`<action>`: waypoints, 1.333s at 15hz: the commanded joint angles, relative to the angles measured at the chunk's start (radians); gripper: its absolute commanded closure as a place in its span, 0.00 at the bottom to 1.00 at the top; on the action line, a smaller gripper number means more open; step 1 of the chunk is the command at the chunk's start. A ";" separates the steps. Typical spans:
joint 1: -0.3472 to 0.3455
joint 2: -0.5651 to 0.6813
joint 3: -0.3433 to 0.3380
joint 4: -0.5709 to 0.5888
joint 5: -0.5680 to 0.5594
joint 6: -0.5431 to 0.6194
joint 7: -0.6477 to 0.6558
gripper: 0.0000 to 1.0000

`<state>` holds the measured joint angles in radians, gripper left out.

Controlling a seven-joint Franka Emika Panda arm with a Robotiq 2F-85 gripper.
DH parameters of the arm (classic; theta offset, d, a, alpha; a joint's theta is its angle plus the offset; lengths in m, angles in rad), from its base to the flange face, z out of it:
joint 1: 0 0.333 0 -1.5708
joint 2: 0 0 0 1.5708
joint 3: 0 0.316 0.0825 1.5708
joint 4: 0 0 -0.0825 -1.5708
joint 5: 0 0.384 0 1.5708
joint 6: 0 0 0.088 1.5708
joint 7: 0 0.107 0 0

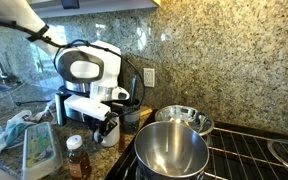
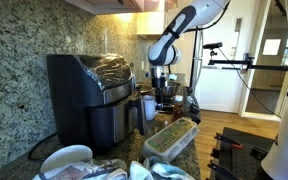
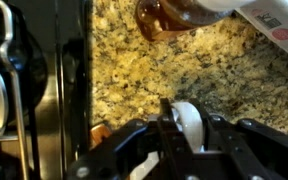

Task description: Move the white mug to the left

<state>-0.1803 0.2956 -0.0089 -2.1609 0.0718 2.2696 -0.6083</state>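
The white mug [image 3: 189, 124] shows in the wrist view as a curved white wall pinched between my gripper's [image 3: 180, 128] two dark fingers. In an exterior view my gripper [image 1: 106, 127] is down low at the granite counter, closed on the mug [image 1: 109, 138], just right of the honey bottle [image 1: 76, 156]. In an exterior view the gripper [image 2: 164, 92] hangs just right of the black appliance and the mug itself shows under it. Whether the mug rests on the counter or is just off it, I cannot tell.
A steel pot [image 1: 171, 150] and a steel bowl [image 1: 185, 119] sit on the stove to the right. A dark utensil cup [image 1: 132, 110] stands behind the gripper. A clear lidded container [image 1: 39, 150] lies at the left. The honey bottle [image 3: 169, 15] is close by in the wrist view.
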 commanded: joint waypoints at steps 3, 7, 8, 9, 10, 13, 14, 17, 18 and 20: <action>-0.003 -0.031 0.004 -0.028 0.011 0.001 -0.027 0.96; -0.003 -0.033 0.004 -0.028 0.011 0.000 -0.028 0.95; -0.002 -0.038 0.004 -0.029 0.009 0.000 -0.027 0.95; -0.002 -0.042 0.004 -0.029 0.008 -0.004 -0.026 0.95; -0.002 -0.048 0.005 -0.028 0.010 -0.009 -0.025 0.95; 0.002 -0.065 0.002 -0.021 0.005 -0.035 -0.012 0.95; 0.007 -0.070 -0.002 -0.018 -0.005 -0.043 0.004 0.95; 0.016 -0.095 -0.006 -0.014 -0.017 -0.074 0.018 0.95; 0.019 -0.104 -0.007 -0.012 -0.023 -0.085 0.025 0.95; 0.023 -0.124 -0.008 -0.007 -0.026 -0.121 0.029 0.95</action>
<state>-0.1707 0.2435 -0.0091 -2.1599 0.0609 2.2135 -0.6026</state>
